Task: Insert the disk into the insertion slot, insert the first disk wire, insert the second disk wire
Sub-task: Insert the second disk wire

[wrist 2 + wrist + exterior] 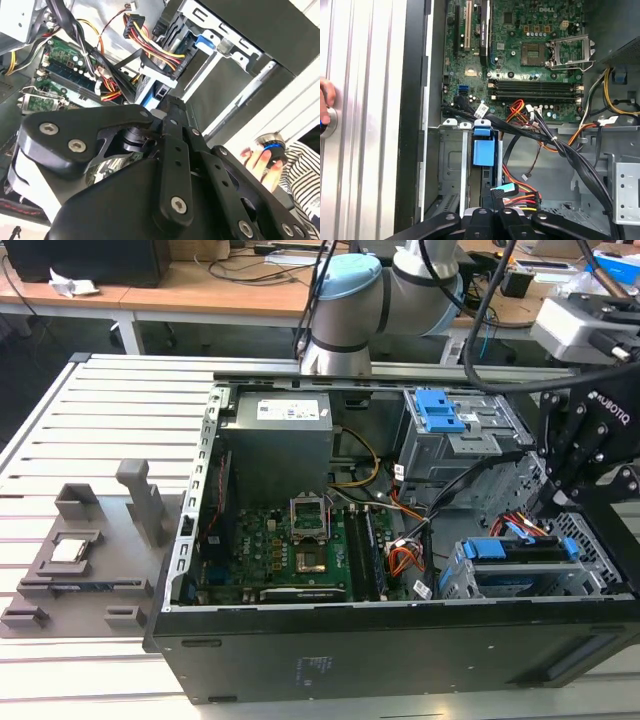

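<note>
Hovering gripper (pixel 560 502) above insertion slot (pixel 520 575); second wrist view adds hand (pixel 260 162).

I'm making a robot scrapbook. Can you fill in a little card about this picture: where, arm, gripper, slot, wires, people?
where: inside an open computer case
arm: reaches in from the exterior view's right
gripper: low by the insertion slot, near the wires
slot: disk with blue rails sits in it
wires: red and orange bundle by the gripper
people: a hand on a round button outside the case
</note>
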Robot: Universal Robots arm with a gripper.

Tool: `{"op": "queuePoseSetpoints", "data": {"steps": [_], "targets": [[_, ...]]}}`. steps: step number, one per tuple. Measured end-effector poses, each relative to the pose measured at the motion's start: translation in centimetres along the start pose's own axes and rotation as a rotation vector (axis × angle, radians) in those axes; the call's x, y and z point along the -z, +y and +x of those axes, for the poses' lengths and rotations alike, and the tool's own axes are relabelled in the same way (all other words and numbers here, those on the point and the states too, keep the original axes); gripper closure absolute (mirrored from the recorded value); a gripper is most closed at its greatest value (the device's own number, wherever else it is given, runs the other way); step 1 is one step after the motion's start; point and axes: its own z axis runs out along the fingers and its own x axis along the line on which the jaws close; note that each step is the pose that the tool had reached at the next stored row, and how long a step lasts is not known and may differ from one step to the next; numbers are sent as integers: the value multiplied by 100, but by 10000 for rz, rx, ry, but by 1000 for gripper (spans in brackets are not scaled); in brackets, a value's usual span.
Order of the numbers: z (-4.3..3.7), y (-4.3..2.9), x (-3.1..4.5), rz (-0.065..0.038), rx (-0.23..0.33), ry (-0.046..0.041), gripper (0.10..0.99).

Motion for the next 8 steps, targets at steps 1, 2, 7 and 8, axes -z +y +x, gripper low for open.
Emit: {"op": "queuePoseSetpoints", "data": {"steps": [1, 2, 7, 8], "targets": [[3, 3, 44, 0, 0, 1, 980], [4, 4, 52, 0, 0, 0, 980], [4, 5, 63, 0, 0, 0, 980], [4, 5, 63, -1, 0, 1, 980]]}}
